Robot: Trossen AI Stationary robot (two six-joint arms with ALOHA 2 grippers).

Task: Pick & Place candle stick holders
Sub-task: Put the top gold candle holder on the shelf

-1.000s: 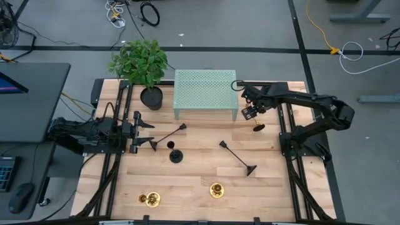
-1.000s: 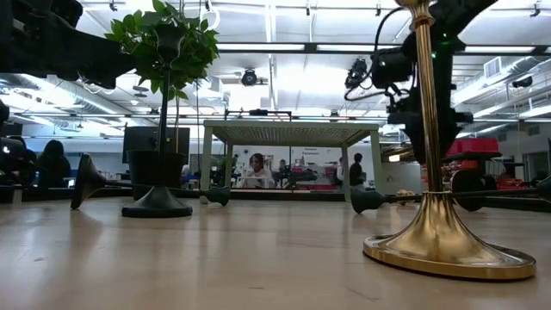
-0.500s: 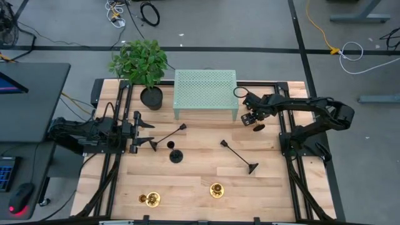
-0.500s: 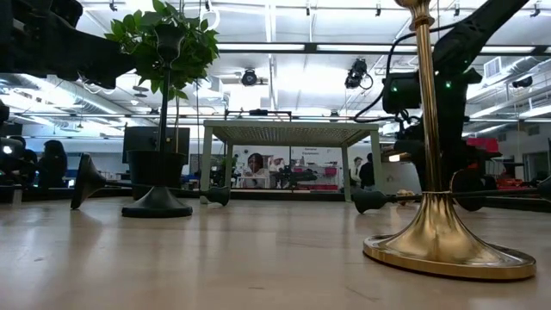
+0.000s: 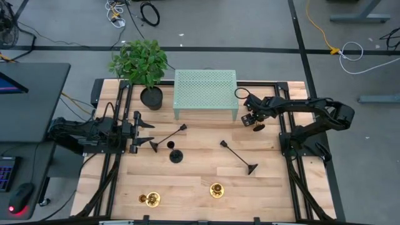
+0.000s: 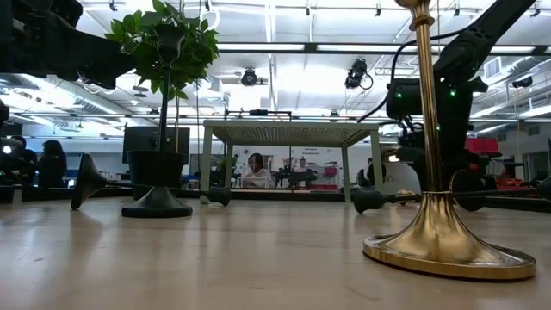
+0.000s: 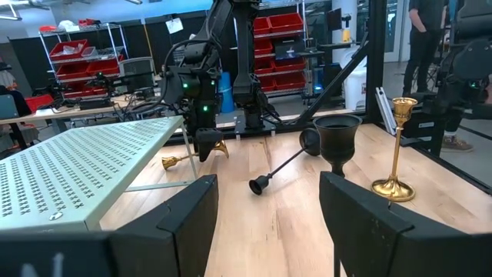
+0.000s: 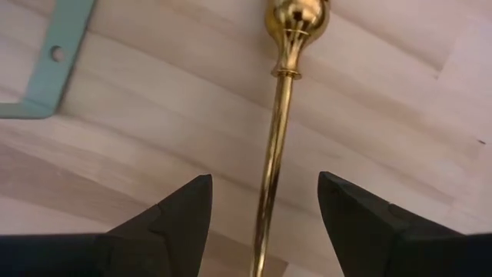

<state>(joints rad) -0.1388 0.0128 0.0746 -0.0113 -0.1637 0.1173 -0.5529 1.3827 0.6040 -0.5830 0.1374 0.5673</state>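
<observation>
- The right wrist view shows a gold candle stick holder (image 8: 278,131) lying on the wood between the right gripper (image 8: 265,211)'s spread fingers, with no finger touching it; the high view shows only a small gold glint under that gripper (image 5: 252,120), just beside the pale green perforated stand (image 5: 205,92)
- The left wrist view shows the left gripper (image 7: 267,208) with fingers apart and empty; ahead of it lie a black holder (image 7: 286,163), an upright black cup (image 7: 338,138) and an upright gold holder (image 7: 393,150); the high view places this gripper (image 5: 142,132) at the table's left edge
- The low view looms one gold holder (image 6: 439,172) upright in front, with black ones lying behind; neither gripper's fingers can be read there
- Counted from above: three gold holders, two upright (image 5: 150,199) (image 5: 216,189) near the front edge and one at the right gripper; three black, two lying (image 5: 167,136) (image 5: 237,156) and one upright (image 5: 175,155); one potted plant (image 5: 144,69); one stand; one wooden table (image 5: 194,187)
</observation>
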